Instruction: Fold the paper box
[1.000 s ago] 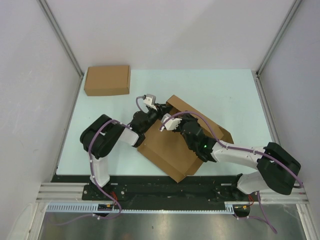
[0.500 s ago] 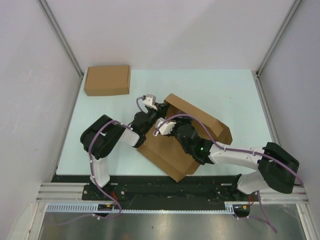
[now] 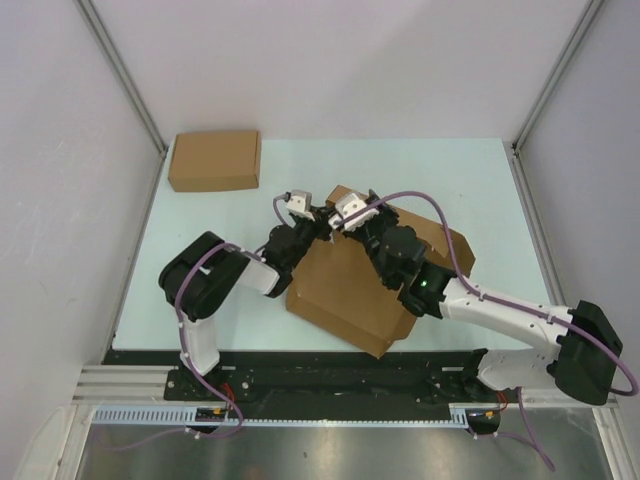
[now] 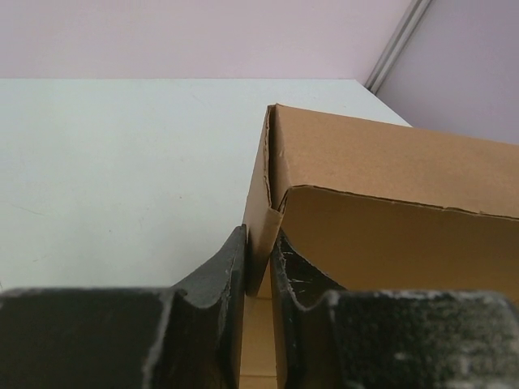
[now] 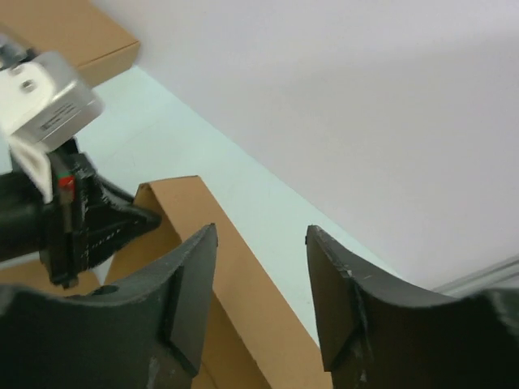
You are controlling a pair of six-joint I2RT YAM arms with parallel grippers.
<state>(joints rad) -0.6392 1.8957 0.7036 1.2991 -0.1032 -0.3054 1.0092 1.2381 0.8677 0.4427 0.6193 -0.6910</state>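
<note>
Top view: the paper box [image 3: 350, 290] sits mid-table [image 3: 470, 180], turned at an angle, half folded, with one long wall standing along its far right side. I see both arms meeting at its far corner. The left gripper [image 3: 324, 219] is on that corner. The right gripper [image 3: 340, 224] is just beside it; I can't read either jaw gap from up here. A second flat box [image 3: 214, 160] lies in the far left corner, well apart. Left wrist view: the left gripper [image 4: 258, 243] is pinching a thin upright cardboard panel at the corner of the paper box [image 4: 381, 170], with one finger [image 4: 227, 263] on the outside and the other on the inside, both pressed against the sheet. Bare table [image 4: 122, 162] lies beyond. Right wrist view: the right gripper [image 5: 261, 239] is spread with nothing between its fingers [image 5: 195, 275], hanging over the top edge of the paper box [image 5: 251, 324]. The left gripper [image 5: 97, 227] shows at the left, clamped on the end of that same edge. The second box [image 5: 65, 32] is at the top left, and the table [image 5: 186, 154] lies between.
</note>
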